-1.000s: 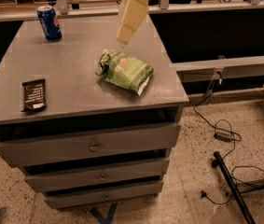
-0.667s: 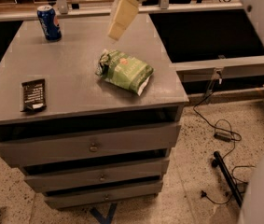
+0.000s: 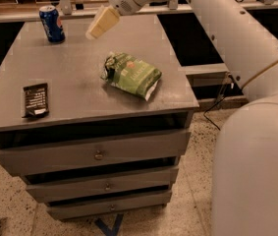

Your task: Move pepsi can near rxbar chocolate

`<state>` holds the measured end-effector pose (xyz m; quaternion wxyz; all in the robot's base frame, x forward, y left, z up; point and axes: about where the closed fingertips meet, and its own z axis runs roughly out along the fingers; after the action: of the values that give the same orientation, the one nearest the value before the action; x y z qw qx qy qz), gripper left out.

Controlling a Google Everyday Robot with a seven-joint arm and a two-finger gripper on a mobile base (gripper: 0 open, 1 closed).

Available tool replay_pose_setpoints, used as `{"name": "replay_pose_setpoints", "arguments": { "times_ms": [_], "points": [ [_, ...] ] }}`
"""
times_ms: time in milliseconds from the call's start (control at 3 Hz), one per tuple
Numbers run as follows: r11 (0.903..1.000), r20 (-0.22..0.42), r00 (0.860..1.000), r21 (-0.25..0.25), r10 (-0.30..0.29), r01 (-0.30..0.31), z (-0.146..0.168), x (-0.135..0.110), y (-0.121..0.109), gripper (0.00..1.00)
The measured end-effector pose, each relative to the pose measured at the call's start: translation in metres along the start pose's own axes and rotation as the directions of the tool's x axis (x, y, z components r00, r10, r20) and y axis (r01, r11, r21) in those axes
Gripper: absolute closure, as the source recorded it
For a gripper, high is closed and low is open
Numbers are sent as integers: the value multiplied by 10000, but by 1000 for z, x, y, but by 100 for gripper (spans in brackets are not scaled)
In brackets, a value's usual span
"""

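The blue pepsi can [image 3: 52, 24] stands upright at the far left corner of the grey cabinet top [image 3: 79, 82]. The dark rxbar chocolate [image 3: 35, 100] lies flat near the front left edge, white label patch toward the front. My gripper [image 3: 101, 23], with cream-coloured fingers, hangs above the far middle of the top, to the right of the can and apart from it. It holds nothing. The white arm reaches in from the right.
A green snack bag [image 3: 132, 74] lies in the middle right of the top. The cabinet has three drawers [image 3: 98, 154] below. Dark shelving runs behind it. A cable [image 3: 217, 104] lies on the speckled floor at the right.
The gripper has moved left across the far side of the top, toward the pepsi can. More of the white arm now fills the right side. The objects have not moved.
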<state>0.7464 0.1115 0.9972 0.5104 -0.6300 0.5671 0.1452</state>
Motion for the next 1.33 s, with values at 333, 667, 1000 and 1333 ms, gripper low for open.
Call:
{"name": "replay_pose_setpoints", "arguments": {
  "times_ms": [333,667,1000,1333],
  "points": [
    [9920,-30,9972,1024,742,-735,20,8,-17,0],
    [9892,97,9965,1204,831,-837,23,6,-21,0],
    [9798,683,9874,1316,1425,-1505,28,9,-21,0],
    [9447,1706,9557,1862,2397,-2701,46,17,-38,0]
  ]
}}
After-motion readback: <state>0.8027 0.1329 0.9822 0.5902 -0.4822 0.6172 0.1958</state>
